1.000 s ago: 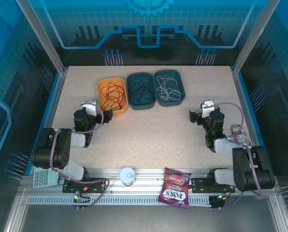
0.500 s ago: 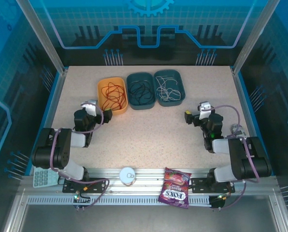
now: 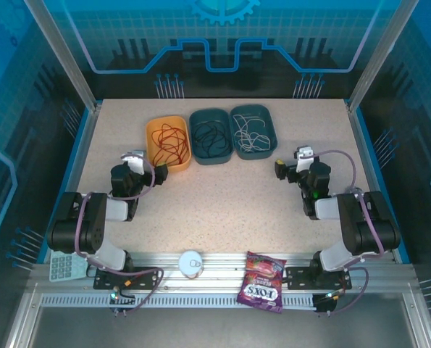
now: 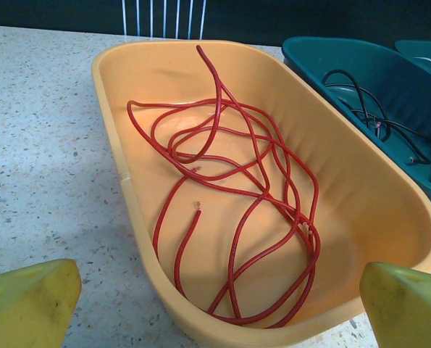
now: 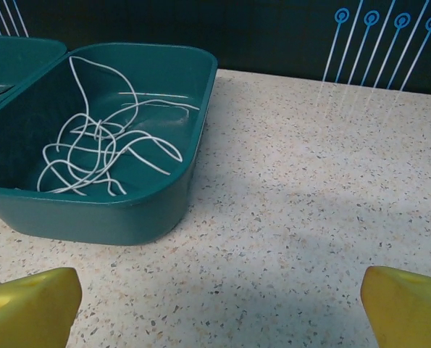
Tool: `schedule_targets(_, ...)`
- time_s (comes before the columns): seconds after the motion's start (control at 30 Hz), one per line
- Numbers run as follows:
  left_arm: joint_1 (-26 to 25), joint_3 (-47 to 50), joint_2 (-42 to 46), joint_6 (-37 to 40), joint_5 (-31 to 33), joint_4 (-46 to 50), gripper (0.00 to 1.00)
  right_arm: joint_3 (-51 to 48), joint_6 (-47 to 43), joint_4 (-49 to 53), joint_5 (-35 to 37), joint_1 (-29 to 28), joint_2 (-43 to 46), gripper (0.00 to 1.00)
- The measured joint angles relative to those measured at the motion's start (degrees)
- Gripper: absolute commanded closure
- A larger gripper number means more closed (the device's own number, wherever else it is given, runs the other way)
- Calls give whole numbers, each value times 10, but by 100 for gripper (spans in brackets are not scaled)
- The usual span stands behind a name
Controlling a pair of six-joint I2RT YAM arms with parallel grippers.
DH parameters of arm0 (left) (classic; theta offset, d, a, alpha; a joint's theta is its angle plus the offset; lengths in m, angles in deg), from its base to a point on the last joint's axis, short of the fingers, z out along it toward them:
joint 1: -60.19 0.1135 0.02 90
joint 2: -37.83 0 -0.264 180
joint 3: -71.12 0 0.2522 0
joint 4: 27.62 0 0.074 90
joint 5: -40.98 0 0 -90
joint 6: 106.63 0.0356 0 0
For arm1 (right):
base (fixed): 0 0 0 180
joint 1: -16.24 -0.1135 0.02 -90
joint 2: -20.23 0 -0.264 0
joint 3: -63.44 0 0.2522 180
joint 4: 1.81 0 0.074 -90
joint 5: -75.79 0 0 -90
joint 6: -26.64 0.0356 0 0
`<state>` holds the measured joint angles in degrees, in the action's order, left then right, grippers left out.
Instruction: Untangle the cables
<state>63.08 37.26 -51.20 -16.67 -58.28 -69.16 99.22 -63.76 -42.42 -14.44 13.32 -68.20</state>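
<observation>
While left hand (image 3: 159, 174) and right hand (image 3: 280, 170) are standing wide open, empty, task is looking barely begun.
Red cables (image 4: 229, 174) are lying in orange tray (image 4: 110, 94), white cables (image 5: 99, 156) in teal tray (image 5: 193, 145); best pinching one free end.

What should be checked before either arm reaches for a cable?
1. Left gripper open and empty: ok.
2. Right gripper open and empty: ok.
3. Colours kept apart: ok. The red cables lie in the orange tray, the black cables in the middle teal tray, and the white cables in the right teal tray.
4. Strands lying free of one another: not ok. The red and white loops cross repeatedly.
5. Left gripper lined up with the orange tray: ok.
6. Right gripper lined up with the white cables: not ok. Their tray sits left of its centre line.
</observation>
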Motion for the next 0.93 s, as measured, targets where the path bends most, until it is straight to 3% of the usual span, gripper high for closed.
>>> schedule_targets(0.93,0,0,0,0,0,2,1,0,2,25,2,0,0,0)
